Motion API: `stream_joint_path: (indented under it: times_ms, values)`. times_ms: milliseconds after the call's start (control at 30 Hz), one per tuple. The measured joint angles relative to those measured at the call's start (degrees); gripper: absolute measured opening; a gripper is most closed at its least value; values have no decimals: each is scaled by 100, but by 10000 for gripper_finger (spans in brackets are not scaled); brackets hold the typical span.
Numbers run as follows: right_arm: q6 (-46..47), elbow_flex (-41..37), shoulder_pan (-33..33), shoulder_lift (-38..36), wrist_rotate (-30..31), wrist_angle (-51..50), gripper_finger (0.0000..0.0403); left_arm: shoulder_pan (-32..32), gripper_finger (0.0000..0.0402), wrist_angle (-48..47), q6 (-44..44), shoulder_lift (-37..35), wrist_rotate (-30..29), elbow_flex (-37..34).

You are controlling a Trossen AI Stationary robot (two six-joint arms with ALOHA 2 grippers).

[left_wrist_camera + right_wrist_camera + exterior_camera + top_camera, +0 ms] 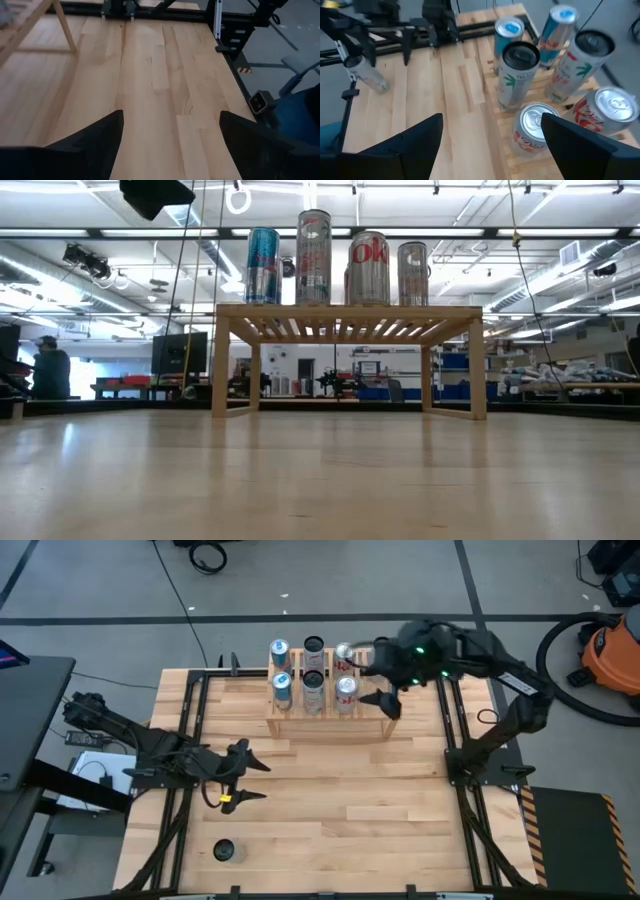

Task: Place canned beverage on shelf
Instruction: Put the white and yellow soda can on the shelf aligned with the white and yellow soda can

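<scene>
Seven cans: upright on the light-wood slatted shelf [325, 725], under the right gripper [378, 668] — spread, empty.
Left gripper [247, 776]: spread, empty — next reach the dark-topped can [224, 851] standing nearer the table's front edge.

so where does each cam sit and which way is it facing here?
High: above the table, looking straight down on the low light-wood slatted shelf with seven cans; both dark arms show.
Low: at tabletop height, level toward the shelf; no arm clearly shows.
Left wrist: on the left arm, facing bare planks; left claw open, empty.
Right wrist: on the right arm, above the shelf's cans; right claw open, empty.
Shared: high, low and right wrist all see the red-and-silver can.
</scene>
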Motion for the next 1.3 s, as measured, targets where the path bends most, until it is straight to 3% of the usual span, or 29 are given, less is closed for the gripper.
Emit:
stream_joint_path:
  times_ms: [267,667,1067,1300]
  values:
    - [821,-158,1069,-511,1131,21,345,7,332,292,281,-1,-427,0]
    - [2069,-1144,2997,-635,3092,256,345,4,332,465,508,-1,-143,0]
    - [1850,-2617,3878,-629,3648,2775,345,4,332,444,1337,-20,-20,0]
    - [2020,-3068,3937,-630,3648,3299,345,4,332,423,1337,-18,-20,0]
